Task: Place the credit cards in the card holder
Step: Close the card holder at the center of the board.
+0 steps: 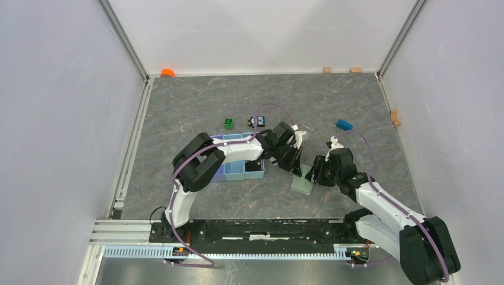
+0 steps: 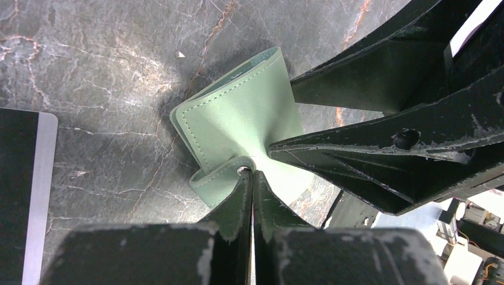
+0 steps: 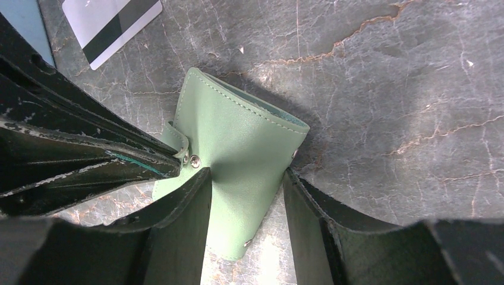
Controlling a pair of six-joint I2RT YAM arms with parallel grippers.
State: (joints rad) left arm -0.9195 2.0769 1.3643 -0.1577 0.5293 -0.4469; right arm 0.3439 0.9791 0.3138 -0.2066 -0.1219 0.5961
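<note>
Green card holder (image 2: 238,113); left fingers (image 2: 233,217) pinch its tab (image 2: 215,180), hidden from above; right fingers (image 3: 184,228) straddle sides.

This is a robotics lab test cell. A grey marble-patterned table (image 1: 178,101) is boxed in by plain white panels (image 1: 59,119) held in aluminium framing (image 1: 126,41). Two cabled robot arms, left arm (image 1: 199,163) and right arm (image 1: 386,205), are bolted to a black rail (image 1: 261,228) along the table's near edge, and small coloured blocks (image 1: 229,123) are scattered over its far half.
</note>
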